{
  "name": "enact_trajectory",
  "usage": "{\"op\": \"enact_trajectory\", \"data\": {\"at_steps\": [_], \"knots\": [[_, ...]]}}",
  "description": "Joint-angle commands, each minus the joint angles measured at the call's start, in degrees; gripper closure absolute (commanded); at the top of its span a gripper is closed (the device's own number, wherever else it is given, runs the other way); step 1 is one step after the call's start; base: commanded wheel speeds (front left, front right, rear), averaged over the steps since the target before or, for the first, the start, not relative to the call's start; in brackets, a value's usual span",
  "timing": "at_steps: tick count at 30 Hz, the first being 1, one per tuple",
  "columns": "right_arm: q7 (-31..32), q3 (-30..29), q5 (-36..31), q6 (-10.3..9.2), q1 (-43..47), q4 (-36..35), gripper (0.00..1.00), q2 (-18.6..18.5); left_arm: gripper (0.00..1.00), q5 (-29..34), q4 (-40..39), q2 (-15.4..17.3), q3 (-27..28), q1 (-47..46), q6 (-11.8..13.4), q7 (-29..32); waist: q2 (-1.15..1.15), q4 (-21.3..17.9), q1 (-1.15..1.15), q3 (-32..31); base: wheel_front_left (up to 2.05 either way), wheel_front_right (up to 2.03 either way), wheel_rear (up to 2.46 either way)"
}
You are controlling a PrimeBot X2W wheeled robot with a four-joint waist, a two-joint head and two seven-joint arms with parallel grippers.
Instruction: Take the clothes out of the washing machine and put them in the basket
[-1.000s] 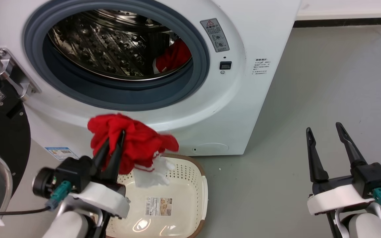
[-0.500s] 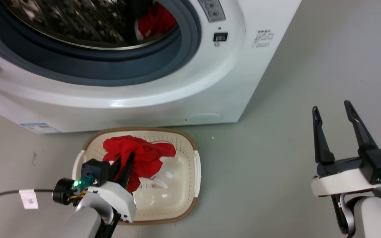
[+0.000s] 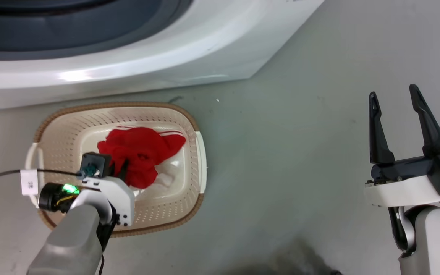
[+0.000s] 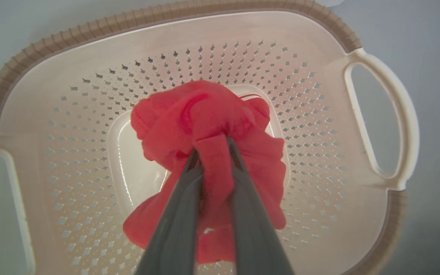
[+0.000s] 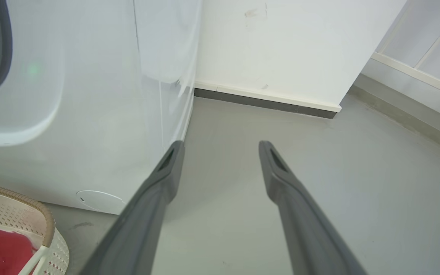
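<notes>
Listing from the head view: left pincer reaching down into the basket, pinching the clothes, a red bundle low over the basket's base, before the washing machine. Right pincer spread above the floor, well apart from the basket.

Left wrist view: fingers clamped on a fold of the clothes, the rest bunched around and beyond the tips.

Right wrist view: right pincer spread; washing machine at left, basket with clothes at lower left.
</notes>
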Motion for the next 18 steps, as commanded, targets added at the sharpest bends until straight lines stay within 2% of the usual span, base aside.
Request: {"op": "enact_trajectory", "data": {"at_steps": [1, 6, 15, 16, 17, 18], "knots": [[-0.12, -0.08, 0.37, -0.06, -0.94, -0.45, 0.0, 0.1, 1.0, 0.14, 1.41, -0.24, 0.15, -2.09, -0.14, -0.31, 0.0, -1.78, -0.01, 3.12, 0.0, 0.0, 0.0], [-0.12, -0.66, 0.48, -0.06, -1.44, -1.26, 0.0, 0.1, 1.0, 0.51, 4.24, -0.81, 0.53, -5.45, -0.02, -0.46, 0.0, -2.17, -0.01, 6.09, 0.0, 0.0, 0.0], [-0.12, -0.69, 0.51, -0.06, -2.16, -1.91, 0.0, 0.1, 1.0, 0.85, 4.68, -1.56, 2.16, -6.88, 0.94, -0.4, 0.0, -2.16, -0.01, 8.2, 0.0, 0.0, 0.0], [-0.12, -0.75, 0.4, -0.06, -2.18, -1.8, 0.0, 0.1, 0.8, 0.88, 4.64, -1.69, 2.32, -6.95, 0.81, -0.39, 0.0, -2.05, -0.01, 8.17, 0.0, 0.0, 0.0], [-0.12, -0.76, 0.26, -0.06, -2.15, -1.64, 0.0, 0.1, 0.55, 1.11, 4.69, -1.85, 2.3, -6.85, 0.7, -0.39, 0.0, -1.94, -0.01, 8.03, 0.0, 0.0, 0.0], [-0.12, -0.76, 0.1, -0.06, -2.16, -1.46, 0.0, 0.1, 0.0, 1.37, 4.86, -2.02, 2.23, -6.65, 0.61, -0.4, 0.0, -1.83, -0.01, 7.77, 0.0, 0.0, 0.0]]}}
